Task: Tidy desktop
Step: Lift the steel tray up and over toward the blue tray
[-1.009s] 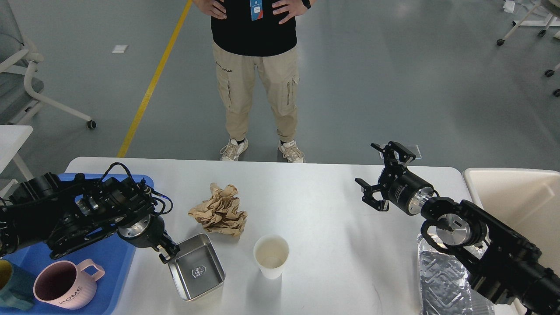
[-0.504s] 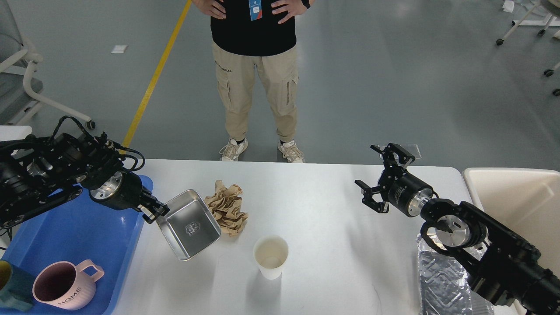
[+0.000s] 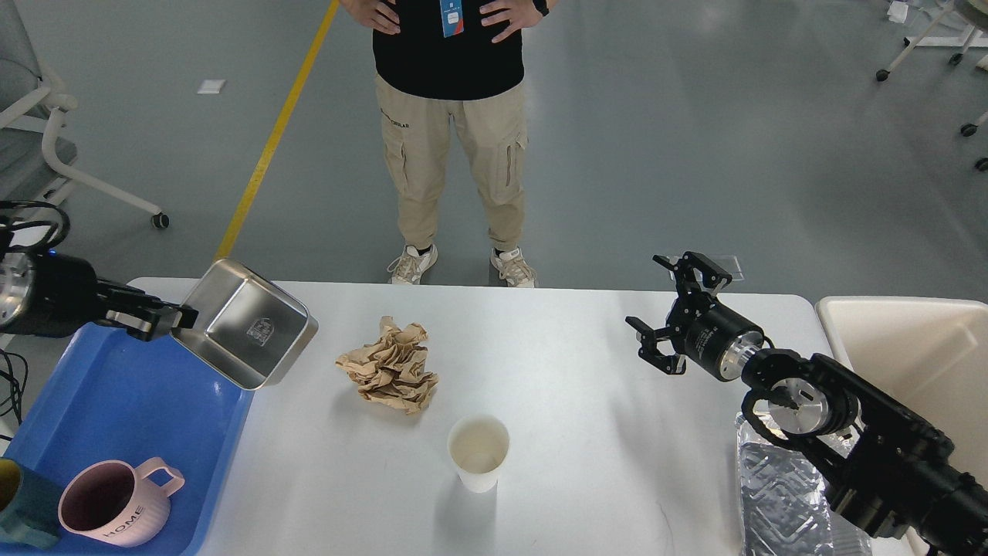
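The white desktop (image 3: 587,432) fills the lower view. My left gripper (image 3: 176,320) is shut on the rim of a shiny steel tray (image 3: 247,332) and holds it tilted in the air over the right edge of the blue plastic tray (image 3: 131,401). A crumpled brown paper ball (image 3: 390,367) lies left of centre on the desktop. A white paper cup (image 3: 478,452) stands upright in front of it. My right gripper (image 3: 679,309) is open and empty, above the desktop at the right.
A pink mug (image 3: 116,502) and a teal cup (image 3: 19,510) stand in the blue tray. A beige bin (image 3: 911,347) is beside the table's right end. A crinkled silver foil bag (image 3: 779,494) lies under my right arm. A person (image 3: 451,131) stands behind the table.
My left gripper has lifted the steel tray off the desktop and carried it up and left, to above the blue tray's edge. The right arm has stayed in place.
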`<state>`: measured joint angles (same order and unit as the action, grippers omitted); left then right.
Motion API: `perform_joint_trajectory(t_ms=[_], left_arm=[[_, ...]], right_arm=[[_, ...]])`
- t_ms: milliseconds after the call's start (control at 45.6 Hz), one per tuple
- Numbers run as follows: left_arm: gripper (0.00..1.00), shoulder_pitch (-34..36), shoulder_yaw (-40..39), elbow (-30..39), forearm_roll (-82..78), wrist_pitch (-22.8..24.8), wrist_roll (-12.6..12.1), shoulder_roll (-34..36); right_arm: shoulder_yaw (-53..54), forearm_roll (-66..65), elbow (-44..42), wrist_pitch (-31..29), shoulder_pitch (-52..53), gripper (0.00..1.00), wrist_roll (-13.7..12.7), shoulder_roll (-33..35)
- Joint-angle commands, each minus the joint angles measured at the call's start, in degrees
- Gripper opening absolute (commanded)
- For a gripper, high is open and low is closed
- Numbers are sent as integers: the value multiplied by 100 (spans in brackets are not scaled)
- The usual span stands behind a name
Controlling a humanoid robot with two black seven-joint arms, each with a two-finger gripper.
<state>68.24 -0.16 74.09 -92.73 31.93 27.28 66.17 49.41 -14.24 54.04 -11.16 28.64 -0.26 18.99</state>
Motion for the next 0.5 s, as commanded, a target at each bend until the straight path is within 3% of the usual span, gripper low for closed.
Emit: perform_joint_trajectory(t_ms=[0,132,351,482], left_arm=[[3,-3,-11,-17,562,-108,-161,387],[4,-12,42,-70,1405,-380,-486,712],[4,-354,68,-79,1898,-802,-478,1117],[4,-1117,68,-140,1986,-1415,-530,1170]], right_arm=[[-10,0,1,0,2,100,0,-18],[-10,0,1,0,10,100,0,-44],[-28,0,1,-18,28,100,0,-18],[-36,0,10,-26,19,100,0,8]])
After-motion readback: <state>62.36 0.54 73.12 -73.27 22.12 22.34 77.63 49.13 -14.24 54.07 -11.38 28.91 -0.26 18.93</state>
